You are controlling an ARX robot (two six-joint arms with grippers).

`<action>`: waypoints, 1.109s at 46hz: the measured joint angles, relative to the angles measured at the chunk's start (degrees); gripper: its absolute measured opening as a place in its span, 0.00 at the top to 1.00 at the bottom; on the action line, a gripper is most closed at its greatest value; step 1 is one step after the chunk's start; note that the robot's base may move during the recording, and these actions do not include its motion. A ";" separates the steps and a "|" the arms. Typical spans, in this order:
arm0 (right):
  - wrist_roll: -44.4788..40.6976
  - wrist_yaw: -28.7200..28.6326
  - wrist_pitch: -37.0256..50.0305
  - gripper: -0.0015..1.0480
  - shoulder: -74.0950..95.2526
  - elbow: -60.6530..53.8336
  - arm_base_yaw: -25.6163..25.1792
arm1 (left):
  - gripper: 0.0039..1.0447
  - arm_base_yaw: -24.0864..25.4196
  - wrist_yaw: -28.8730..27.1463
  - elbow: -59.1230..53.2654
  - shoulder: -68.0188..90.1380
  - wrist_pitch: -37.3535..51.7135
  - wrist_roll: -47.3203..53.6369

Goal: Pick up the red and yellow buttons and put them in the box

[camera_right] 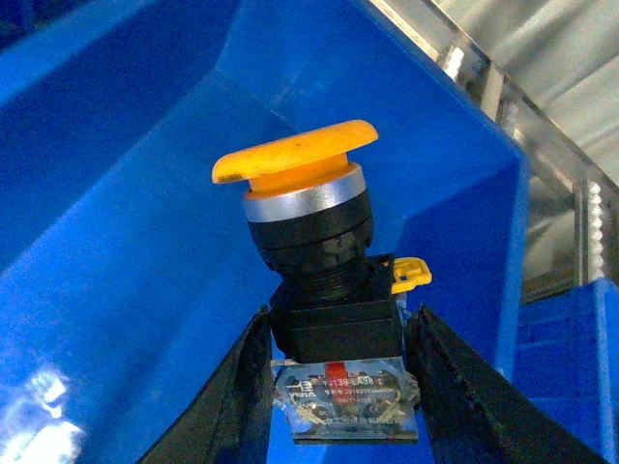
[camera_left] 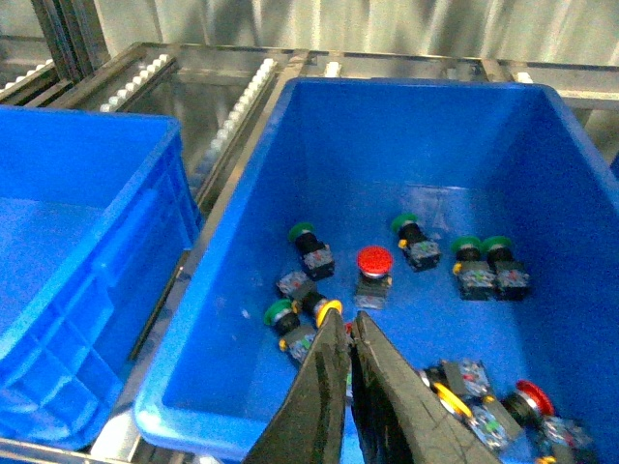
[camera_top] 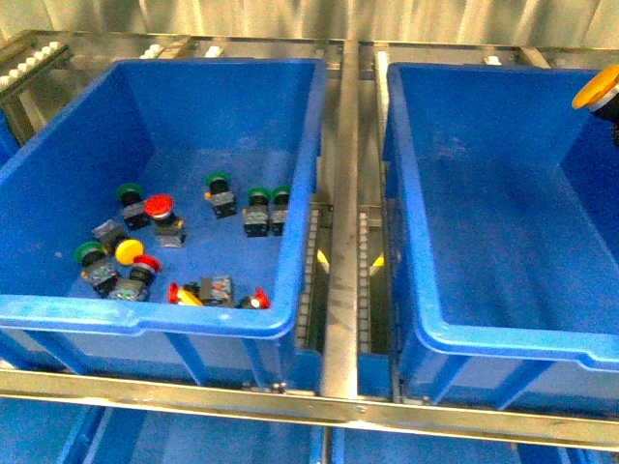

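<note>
On the roller rack (camera_top: 340, 290), the right end effector (camera_right: 340, 324) clamps a yellow button (camera_right: 290, 159) by its black body over the box (camera_top: 503, 333), seemingly ready to drop it, while the left end effector (camera_left: 348, 324) hangs closed, empty, above the supply crate (camera_left: 193, 425).

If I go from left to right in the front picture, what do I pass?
the left blue crate → metal rail in the middle → empty blue box → yellow button at the right edge
</note>
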 joint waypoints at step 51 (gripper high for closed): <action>1.92 3.48 2.01 0.68 3.02 1.81 1.88 | 0.98 5.40 5.90 -8.50 -38.97 -29.53 0.15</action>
